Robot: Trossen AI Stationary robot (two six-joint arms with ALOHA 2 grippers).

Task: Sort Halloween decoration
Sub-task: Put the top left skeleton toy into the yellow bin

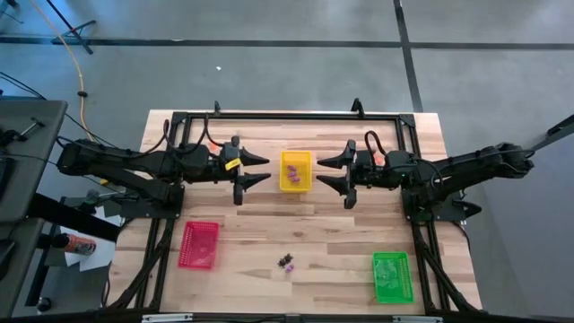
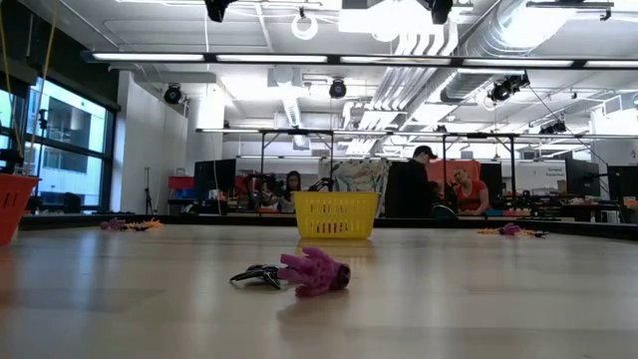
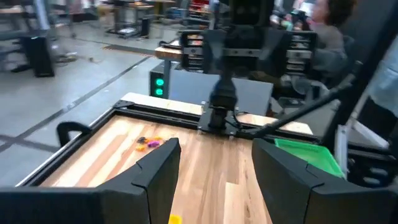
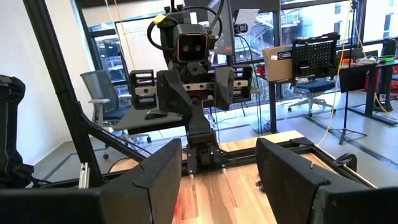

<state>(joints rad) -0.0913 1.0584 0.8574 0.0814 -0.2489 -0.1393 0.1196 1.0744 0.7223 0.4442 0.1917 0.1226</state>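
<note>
Lower centre of the high view: small cluster of purple and black plastic trinkets (image 1: 287,262) on the wooden table (image 1: 314,224), well apart from both arms. Left gripper (image 1: 254,170) and right gripper (image 1: 333,172) hover either side of the yellow mesh tray (image 1: 295,170), jaws open, holding nothing. Yellow tray seems to hold purple pieces. Risk: pieces touch, so a grab may take two.

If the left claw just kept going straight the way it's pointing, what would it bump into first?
Probably the yellow tray. In the high view the left gripper, fingers open, points across the table at it, with the right gripper beyond. Height is unclear, so it might pass above the tray.
</note>
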